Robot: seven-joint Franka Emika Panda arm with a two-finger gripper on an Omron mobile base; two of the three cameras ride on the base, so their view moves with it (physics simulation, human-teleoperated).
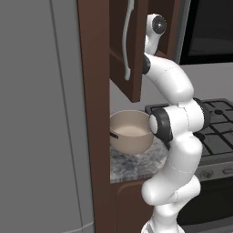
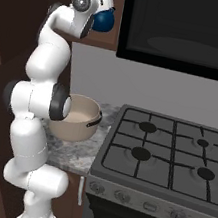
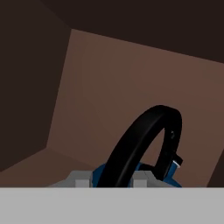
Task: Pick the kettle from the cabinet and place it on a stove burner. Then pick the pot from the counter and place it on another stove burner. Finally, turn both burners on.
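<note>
Kettle (image 2: 104, 21) half hidden behind gripper (image 3: 111, 178)

The white arm (image 2: 33, 118) stands tall and bends in a zigzag. Its end effector (image 3: 113, 180) is up high, fingers apart around a black handle (image 3: 140, 140).

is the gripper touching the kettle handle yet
Cannot tell. In the hand view the kettle's black handle rises between the gripper's fingers, but the contact spots are hidden.
</note>
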